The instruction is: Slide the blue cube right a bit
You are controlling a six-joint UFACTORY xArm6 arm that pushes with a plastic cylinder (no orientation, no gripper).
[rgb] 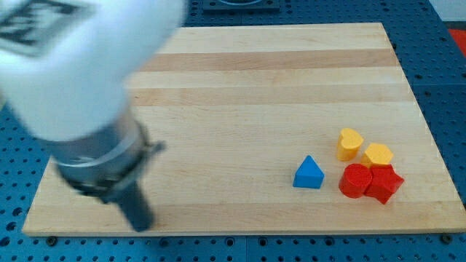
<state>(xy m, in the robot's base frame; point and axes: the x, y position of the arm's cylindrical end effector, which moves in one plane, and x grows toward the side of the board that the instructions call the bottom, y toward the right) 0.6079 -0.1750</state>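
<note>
A blue block [309, 174] with a pointed, triangular top sits on the wooden board [262, 87] at the lower right. My tip [143, 225] is at the view's lower left, near the board's bottom edge, far to the left of the blue block and touching no block. The large white and grey arm body [80, 80] above it fills the upper left of the view and hides that part of the board.
Right of the blue block is a tight cluster: a yellow heart-shaped block [349, 143], a yellow hexagonal block [378, 155], a red round block [355, 180] and a red star-like block [384, 183]. A blue perforated table [444, 87] surrounds the board.
</note>
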